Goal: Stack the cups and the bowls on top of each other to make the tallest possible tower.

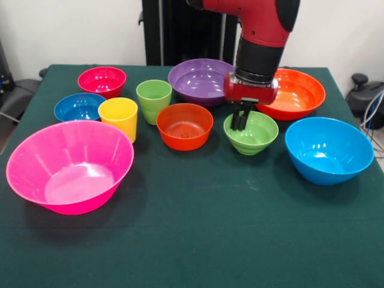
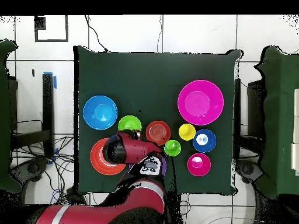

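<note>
I've got the gripper [image 1: 241, 123] dipping into the small green bowl [image 1: 251, 132] between the orange-red bowl [image 1: 185, 126] and light blue bowl [image 1: 329, 149], jaws nearly pressed together at its far rim, so I'm not pinching that wall.

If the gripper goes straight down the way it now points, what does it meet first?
Most likely the small light-green bowl. The gripper points down over the bowl's far-left part, its fingers close together and seemingly already at the rim or just inside it. Depth is unclear, so rim or inner wall cannot be told.
</note>
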Tool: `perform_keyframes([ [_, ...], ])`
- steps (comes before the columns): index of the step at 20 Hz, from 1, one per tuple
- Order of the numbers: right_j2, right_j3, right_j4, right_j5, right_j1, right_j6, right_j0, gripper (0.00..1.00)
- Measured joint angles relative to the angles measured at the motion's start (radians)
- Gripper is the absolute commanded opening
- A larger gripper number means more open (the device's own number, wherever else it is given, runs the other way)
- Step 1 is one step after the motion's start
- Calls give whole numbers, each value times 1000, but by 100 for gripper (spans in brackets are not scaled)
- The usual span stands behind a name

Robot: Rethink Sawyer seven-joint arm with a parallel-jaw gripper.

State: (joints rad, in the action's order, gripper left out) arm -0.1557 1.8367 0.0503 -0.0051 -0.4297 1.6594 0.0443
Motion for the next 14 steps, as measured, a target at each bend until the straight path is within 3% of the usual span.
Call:
perform_keyframes([
  [14,-26,-38,30,1,26,0,72,0],
])
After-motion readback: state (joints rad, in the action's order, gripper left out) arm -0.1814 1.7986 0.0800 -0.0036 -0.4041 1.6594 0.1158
